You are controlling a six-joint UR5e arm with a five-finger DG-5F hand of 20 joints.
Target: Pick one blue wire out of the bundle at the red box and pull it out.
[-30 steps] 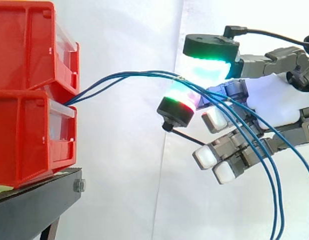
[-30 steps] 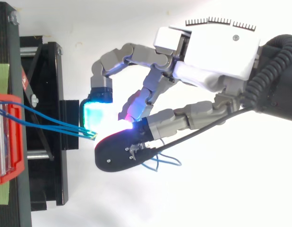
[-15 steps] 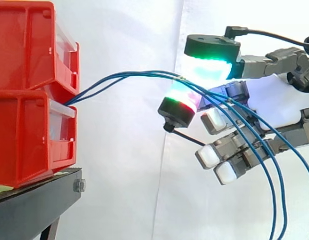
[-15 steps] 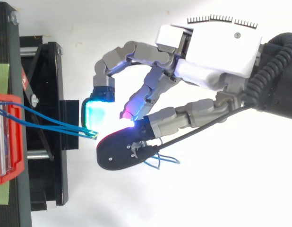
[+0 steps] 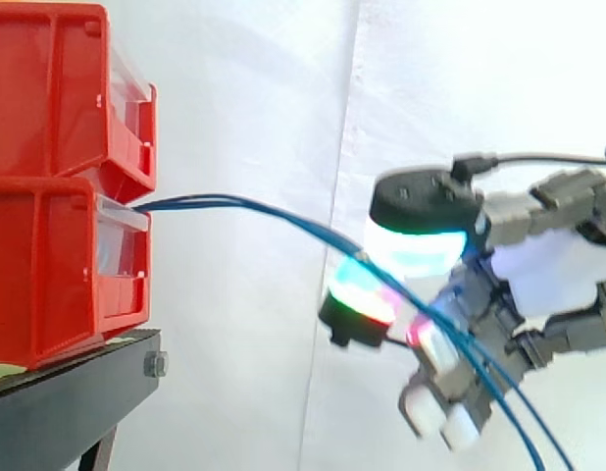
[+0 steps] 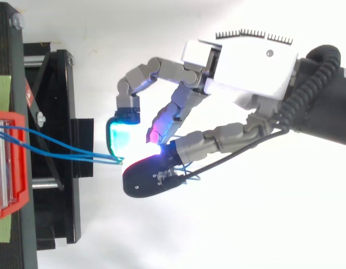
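Observation:
Thin blue wires [image 5: 246, 204] come out of the lower red bin [image 5: 58, 265] and slope down to the right into my hand [image 5: 543, 260]. The hand is shut on them, pinching them between a cyan-glowing pad [image 5: 418, 251] and a green-and-red glowing pad [image 5: 361, 294]. Past the pinch the wires trail down to the lower right. In the top view the wires [image 6: 61, 150] run from the red bin [image 6: 10, 168] to the pinch under the hand [image 6: 246, 61]. The other fingers are curled below the pinch.
A second red bin [image 5: 58, 88] is stacked on the lower one. Both rest on a black stand [image 5: 68, 397] at the left, also seen from above as the black stand [image 6: 55, 101]. A white curtain hangs behind.
The hand has dropped lower and drawn slightly away from the bins, still pinching the wires. The wires now slope down from the bin instead of arching up.

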